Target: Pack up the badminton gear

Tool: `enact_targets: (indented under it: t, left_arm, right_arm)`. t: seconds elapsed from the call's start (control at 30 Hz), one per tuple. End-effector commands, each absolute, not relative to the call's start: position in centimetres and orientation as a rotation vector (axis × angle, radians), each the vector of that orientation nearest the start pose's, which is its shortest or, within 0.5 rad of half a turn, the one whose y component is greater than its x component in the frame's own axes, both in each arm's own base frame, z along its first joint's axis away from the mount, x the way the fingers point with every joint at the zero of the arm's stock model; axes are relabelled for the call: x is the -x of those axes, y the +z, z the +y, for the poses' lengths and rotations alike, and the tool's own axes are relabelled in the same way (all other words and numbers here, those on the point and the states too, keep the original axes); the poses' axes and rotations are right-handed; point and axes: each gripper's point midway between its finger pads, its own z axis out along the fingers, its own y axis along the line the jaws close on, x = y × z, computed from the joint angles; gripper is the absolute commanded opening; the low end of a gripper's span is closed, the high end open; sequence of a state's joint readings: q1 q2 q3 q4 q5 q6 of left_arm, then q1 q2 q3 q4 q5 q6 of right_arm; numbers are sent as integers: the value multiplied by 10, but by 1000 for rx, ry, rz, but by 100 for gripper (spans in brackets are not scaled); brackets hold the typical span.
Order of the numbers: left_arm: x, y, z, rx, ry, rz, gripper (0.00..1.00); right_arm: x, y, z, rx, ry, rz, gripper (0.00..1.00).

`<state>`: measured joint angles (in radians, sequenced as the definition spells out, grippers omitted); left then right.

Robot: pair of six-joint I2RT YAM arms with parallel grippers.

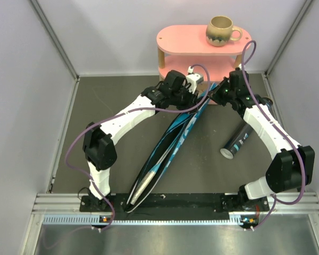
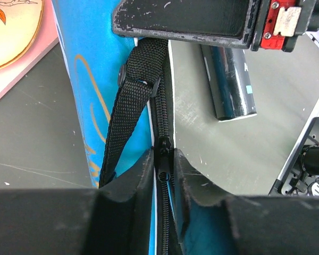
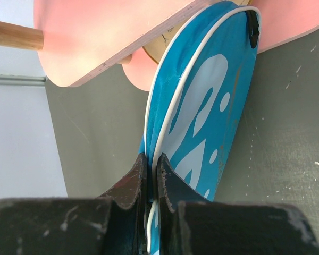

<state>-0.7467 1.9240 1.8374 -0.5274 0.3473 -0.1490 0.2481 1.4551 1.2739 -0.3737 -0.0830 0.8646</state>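
Note:
The blue racket cover (image 1: 175,139) stands on edge, running from the near table edge up to the pink shelf. A pale handle (image 1: 143,184) shows inside its near end. My left gripper (image 1: 196,93) is at the cover's far end; in the left wrist view it (image 2: 164,162) is shut on the black zipper pull (image 2: 163,155), beside a black strap (image 2: 128,109). My right gripper (image 1: 219,95) faces it; in the right wrist view it (image 3: 152,169) is shut on the cover's white-piped edge (image 3: 173,106). The black tube (image 1: 236,142) lies on the table to the right. No shuttlecocks show.
The pink shelf (image 1: 202,42) stands at the back, right behind both grippers, with the beige mug (image 1: 221,30) on top. The cover's tip reaches over the edge of the shelf's lower board. Grey walls close in the left, right and back.

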Motion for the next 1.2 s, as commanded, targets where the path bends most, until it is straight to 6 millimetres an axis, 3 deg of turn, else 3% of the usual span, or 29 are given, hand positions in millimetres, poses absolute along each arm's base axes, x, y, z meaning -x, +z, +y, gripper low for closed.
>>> enact_targets:
  t: [0.0,0.17,0.3,0.53,0.63,0.77,0.93,1.0,1.03,1.1,1.17]
  left_arm:
    - [-351,250,-415,-866,-873,2043,21]
    - [-347,260,-412,-865,-863,2022,1]
    - [-337,276,-404,-870,-845,1995,0]
    - [-300,288,-380,-898,-869,1946,0]
    - [-278,283,-366,-904,-904,1948,0]
    - [-247,261,-349,-920,-929,1999,0]
    - [-222,243,-329,-919,-923,2032,0]
    - [-209,232,-314,-914,-911,2056,0]
    - [-205,216,-304,-906,-876,2091,0]
    - [-200,217,-292,-895,-853,2080,0]
    - [-195,218,-291,-891,-876,2080,0]
  right_arm:
    - [-419,289,161,-548,832,1966,0]
    - [-422,284,157,-568,802,1968,0]
    - [-424,277,149,-602,749,1966,0]
    - [-436,268,131,-643,693,1966,0]
    - [-440,264,126,-665,691,1971,0]
    - [-442,259,118,-726,692,1964,0]
    - [-445,257,106,-775,672,1953,0]
    - [-449,259,92,-803,626,1931,0]
    - [-451,256,89,-786,607,1941,0]
    - [-455,265,91,-709,596,1956,0]
    - [-446,257,111,-567,632,2047,0]
